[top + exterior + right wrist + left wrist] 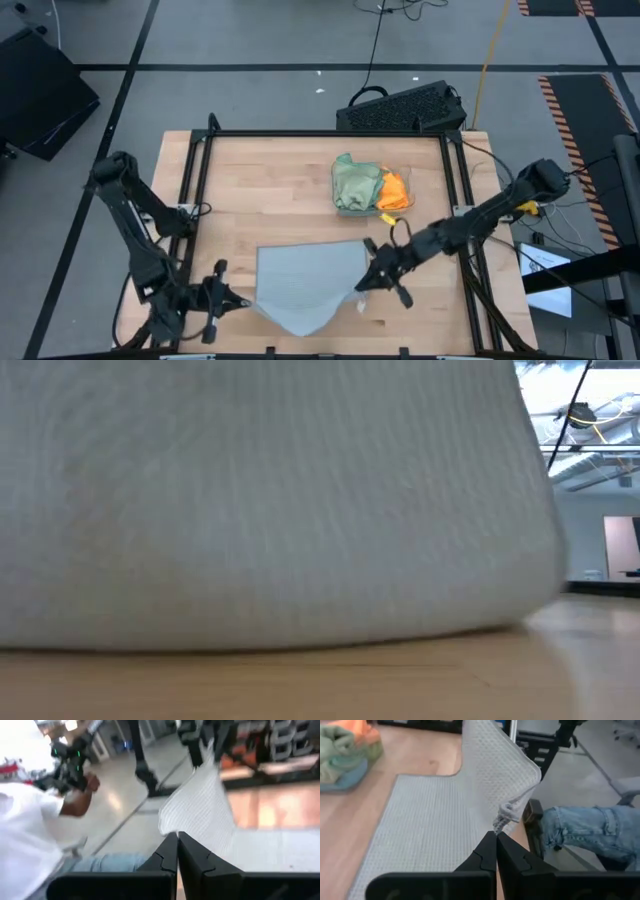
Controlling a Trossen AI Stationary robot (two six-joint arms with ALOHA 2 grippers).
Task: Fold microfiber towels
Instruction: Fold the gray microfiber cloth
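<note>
1. Your left pincer is clamped on a near corner of the light grey towel, at the near left of the bench; keep the fingers together so the bunched corner does not slip.
2. Your right pincer is pinched shut on the right edge of the same towel; lift both corners level.
3. The towel lies spread at the near middle of the bench, one flap raised. Carry both corners toward the far edge together, and I judge the fold lands square.
4. Stay clear of the towel pile, green and orange, at the far middle.
</note>
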